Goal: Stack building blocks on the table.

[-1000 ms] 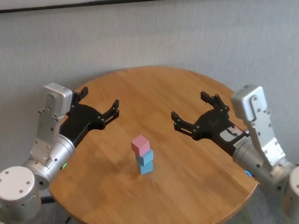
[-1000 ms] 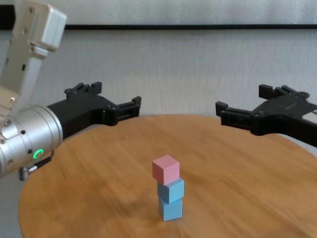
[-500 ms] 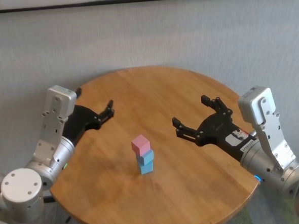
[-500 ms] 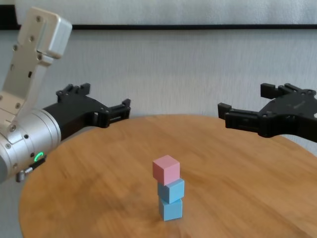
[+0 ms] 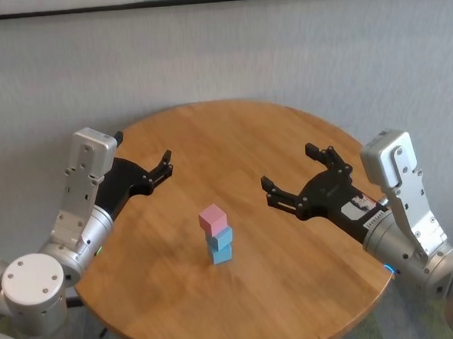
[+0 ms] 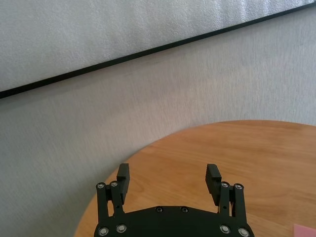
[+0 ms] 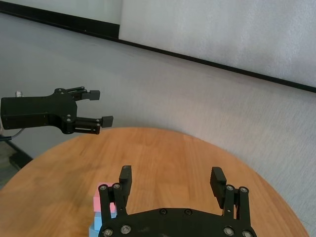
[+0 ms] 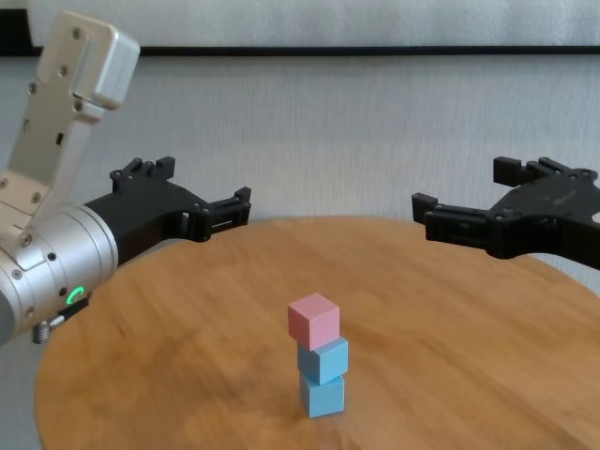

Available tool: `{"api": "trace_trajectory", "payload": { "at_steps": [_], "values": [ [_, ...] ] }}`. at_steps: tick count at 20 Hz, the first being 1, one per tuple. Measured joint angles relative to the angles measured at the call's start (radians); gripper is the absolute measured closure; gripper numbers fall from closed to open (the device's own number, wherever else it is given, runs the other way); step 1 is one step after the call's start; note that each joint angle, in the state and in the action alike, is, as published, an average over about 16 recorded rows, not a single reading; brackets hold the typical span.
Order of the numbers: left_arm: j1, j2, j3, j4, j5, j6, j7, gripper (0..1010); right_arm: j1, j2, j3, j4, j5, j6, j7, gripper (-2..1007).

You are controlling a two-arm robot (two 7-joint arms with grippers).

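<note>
Three building blocks stand stacked near the middle of the round wooden table (image 5: 232, 138). A pink block (image 5: 212, 217) is on top, slightly turned, over a light blue block (image 5: 220, 236) and another light blue block (image 5: 222, 253). The chest view shows the same stack, with the pink block (image 8: 314, 320) uppermost. My left gripper (image 5: 142, 151) hovers open and empty over the table's left edge. Right of the stack my right gripper (image 5: 288, 166) is also open and empty. Neither touches the stack. In the right wrist view the pink block (image 7: 97, 202) shows partly behind a finger.
A grey wall stands behind the table (image 8: 469, 309). The right wrist view shows my left gripper (image 7: 100, 107) farther off, across the table. Bare wood surrounds the stack on all sides.
My left gripper has drawn back toward the table's left edge, and the right gripper has pulled back slightly. The stack has not moved.
</note>
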Motion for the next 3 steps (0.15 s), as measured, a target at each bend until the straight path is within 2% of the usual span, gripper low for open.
{"api": "trace_trajectory", "payload": {
  "at_steps": [3],
  "values": [
    [0.0,0.001,0.001,0.0,-0.003,0.0,-0.003,10,0.0,-0.002,0.0,0.001,0.0,-0.001,-0.001,0]
  ]
}}
